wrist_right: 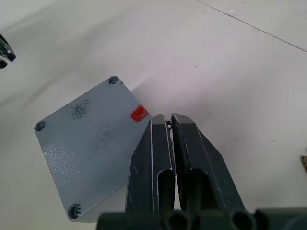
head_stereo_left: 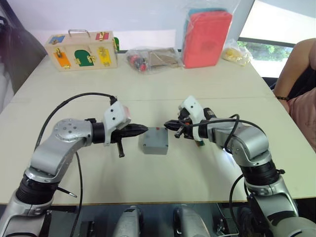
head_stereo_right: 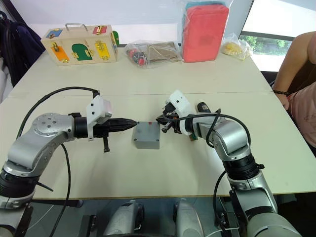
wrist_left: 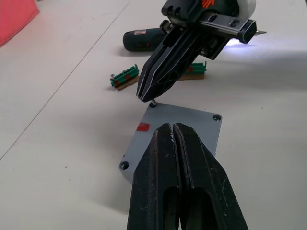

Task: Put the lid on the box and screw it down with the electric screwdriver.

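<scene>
Right gripper (wrist_right: 169, 120) – fingers nipped together on a small screw (wrist_left: 152, 103), tips hanging just over the lid's corner beside the red mark (wrist_right: 139, 113)

Left gripper (wrist_left: 172, 127) – fingers pressed fully shut, holding nothing, tips at the opposite edge of the lid; touching it or just short, cannot tell

Between the two, mid-table: the lid (wrist_right: 86, 143) seated flat and square on the box (head_stereo_left: 154, 144), so the box's inside hidden. Round screw seats at three visible corners, one clearly with a cross-head in it

Just behind the right arm, lying on its side on the table (head_stereo_left: 197, 84): the electric screwdriver (wrist_left: 144, 38), untouched. Two green connector pieces (wrist_left: 125, 77) near it, apart from the box

Along the far edge of the table, well apart from all this:
- wooden latch box (head_stereo_left: 81, 51), handle on top, coloured doors shut
- clear bag (head_stereo_left: 150, 58) holding brownish card and small red parts
- taller clear bag (head_stereo_left: 207, 37) with a flat red-pink pad inside, standing upright
- small bag (head_stereo_left: 234, 52) of something yellow

At the table's right side – a person's arm (head_stereo_left: 296, 69)
</scene>
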`<act>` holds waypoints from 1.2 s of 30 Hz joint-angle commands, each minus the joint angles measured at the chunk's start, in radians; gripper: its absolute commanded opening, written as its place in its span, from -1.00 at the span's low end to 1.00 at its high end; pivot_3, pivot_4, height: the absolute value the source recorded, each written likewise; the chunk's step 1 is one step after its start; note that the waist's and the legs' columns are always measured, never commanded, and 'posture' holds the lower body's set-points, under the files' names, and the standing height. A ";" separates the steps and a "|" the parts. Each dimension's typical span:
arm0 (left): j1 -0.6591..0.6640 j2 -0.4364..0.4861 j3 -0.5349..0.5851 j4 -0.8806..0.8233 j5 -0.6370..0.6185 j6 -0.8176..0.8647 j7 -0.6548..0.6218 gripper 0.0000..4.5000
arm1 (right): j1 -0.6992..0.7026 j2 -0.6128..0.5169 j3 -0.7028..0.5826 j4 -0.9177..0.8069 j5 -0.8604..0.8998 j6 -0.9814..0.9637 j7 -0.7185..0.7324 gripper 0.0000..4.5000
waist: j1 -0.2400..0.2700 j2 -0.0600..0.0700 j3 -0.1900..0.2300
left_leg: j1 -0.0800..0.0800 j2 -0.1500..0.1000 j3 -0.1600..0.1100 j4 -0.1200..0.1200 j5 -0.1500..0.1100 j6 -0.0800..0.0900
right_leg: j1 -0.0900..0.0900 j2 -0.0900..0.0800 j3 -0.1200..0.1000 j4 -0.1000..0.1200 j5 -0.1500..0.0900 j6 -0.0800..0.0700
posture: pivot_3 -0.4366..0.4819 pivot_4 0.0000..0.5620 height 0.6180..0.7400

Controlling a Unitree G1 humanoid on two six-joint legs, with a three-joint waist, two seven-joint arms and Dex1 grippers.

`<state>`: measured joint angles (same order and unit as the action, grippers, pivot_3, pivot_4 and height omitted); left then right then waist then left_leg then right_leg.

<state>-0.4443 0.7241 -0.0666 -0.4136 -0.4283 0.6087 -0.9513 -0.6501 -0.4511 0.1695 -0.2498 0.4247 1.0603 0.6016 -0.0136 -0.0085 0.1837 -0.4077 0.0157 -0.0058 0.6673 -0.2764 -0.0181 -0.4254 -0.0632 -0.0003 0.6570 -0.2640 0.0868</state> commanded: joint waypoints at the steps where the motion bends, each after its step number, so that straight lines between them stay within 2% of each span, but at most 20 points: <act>1: -0.004 -0.001 0.001 -0.034 -0.012 -0.002 0.006 -1.00 | -0.024 0.006 -0.011 -0.022 0.007 -0.011 0.001 -0.96 | 0.000 0.000 0.000 | 0.000 0.000 0.000 0.000 0.000 0.000 | 0.000 0.000 0.000 0.000 0.000 0.000 | -0.05 -0.47 0.83; 14: 0.040 0.013 0.018 -0.006 -0.003 -0.054 -0.025 -1.00 | -0.029 0.020 -0.018 -0.008 -0.003 -0.032 -0.018 -0.96 | 0.000 0.000 0.000 | 0.000 0.000 0.000 0.000 0.000 0.000 | 0.000 0.000 0.000 0.000 0.000 0.000 | -0.05 -0.47 0.83; 25: 0.085 0.015 0.019 -0.019 0.002 -0.093 -0.024 -1.00 | 0.005 -0.013 0.019 -0.030 -0.011 -0.015 0.004 -0.96 | 0.000 0.000 0.000 | 0.000 0.000 0.000 0.000 0.000 0.000 | 0.000 0.000 0.000 0.000 0.000 0.000 | -0.05 -0.47 0.83; 36: -0.032 0.022 0.013 -0.030 -0.039 0.013 -0.012 -1.00 | -0.018 -0.019 -0.042 -0.072 0.027 0.019 0.000 -0.96 | 0.000 0.000 0.000 | 0.000 0.000 0.000 0.000 0.000 0.000 | 0.000 0.000 0.000 0.000 0.000 0.000 | -0.05 -0.47 0.83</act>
<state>-0.4502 0.7393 -0.0648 -0.4371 -0.4517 0.6120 -0.9631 -0.6491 -0.4594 0.1551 -0.2756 0.4378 1.0818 0.6024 -0.0134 -0.0085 0.1837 -0.4076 0.0157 -0.0061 0.6673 -0.2764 -0.0181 -0.4254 -0.0632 -0.0003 0.6570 -0.2640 0.0868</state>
